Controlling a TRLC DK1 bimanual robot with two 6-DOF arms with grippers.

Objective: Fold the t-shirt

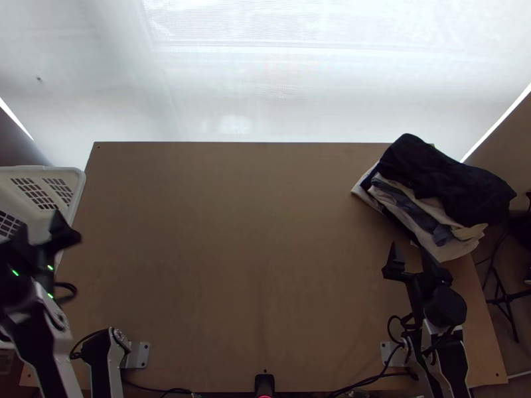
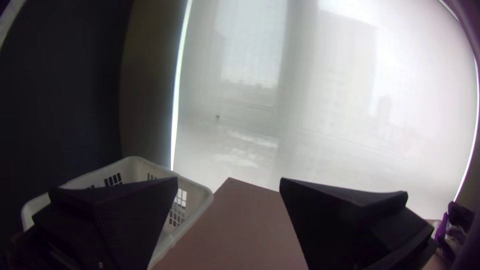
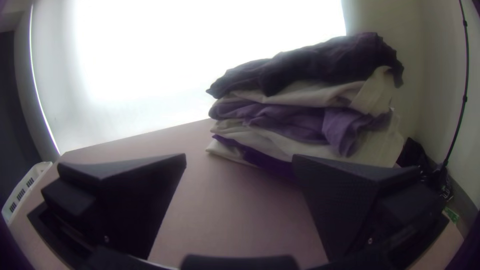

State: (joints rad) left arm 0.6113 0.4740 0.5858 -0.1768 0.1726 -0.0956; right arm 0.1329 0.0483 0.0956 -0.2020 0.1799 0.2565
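One left gripper [image 1: 40, 222], open, fingers wide apart, by the white basket [image 1: 78, 174]. One right gripper [image 1: 409, 247], likewise open, near the garments. One stack of garments [image 1: 438, 182], loosely folded, far right corner of table [image 1: 239, 219]; which is the t-shirt, I cannot tell. My right wrist view, side-on: dark cloth [image 3: 310, 65] uppermost, pale and purple layers beneath; one thin black pole [image 3: 465, 99].
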